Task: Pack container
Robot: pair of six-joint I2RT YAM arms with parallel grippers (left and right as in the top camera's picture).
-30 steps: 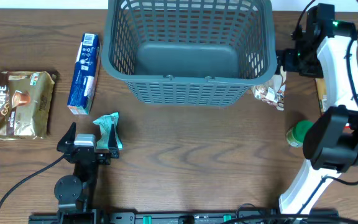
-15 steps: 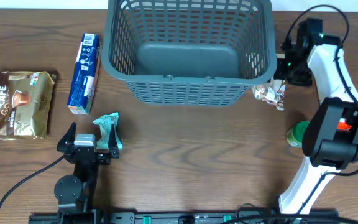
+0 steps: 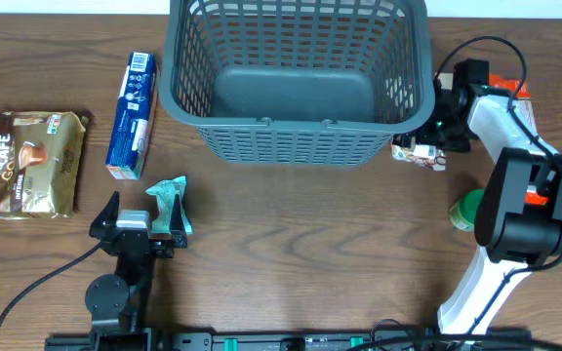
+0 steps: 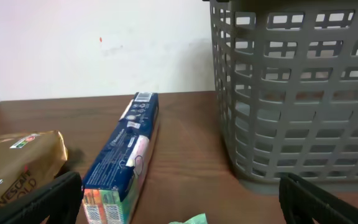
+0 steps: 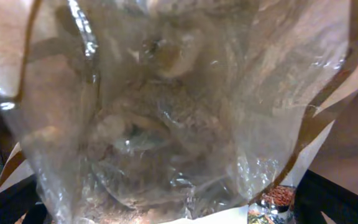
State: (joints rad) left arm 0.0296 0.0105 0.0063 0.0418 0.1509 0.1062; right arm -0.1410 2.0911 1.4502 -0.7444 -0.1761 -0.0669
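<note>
Basket point(image 3: 296, 141) sits far-centre on table point(image 3: 310, 253), empty; right gripper point(image 3: 439, 127), jaws spread wide around clear snack packet point(image 3: 416, 151) just beside its right wall, nothing clamped; close squarely mid-packet, then lift well over the rim before releasing.

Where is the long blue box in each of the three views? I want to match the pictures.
Overhead: the blue box lies left of the container, apart from it.
Left wrist: lower centre-left, the container at right.
Right wrist: not in it; a clear packet fills it.
Shared landmark: the container's lattice wall, overhead and left wrist.
</note>
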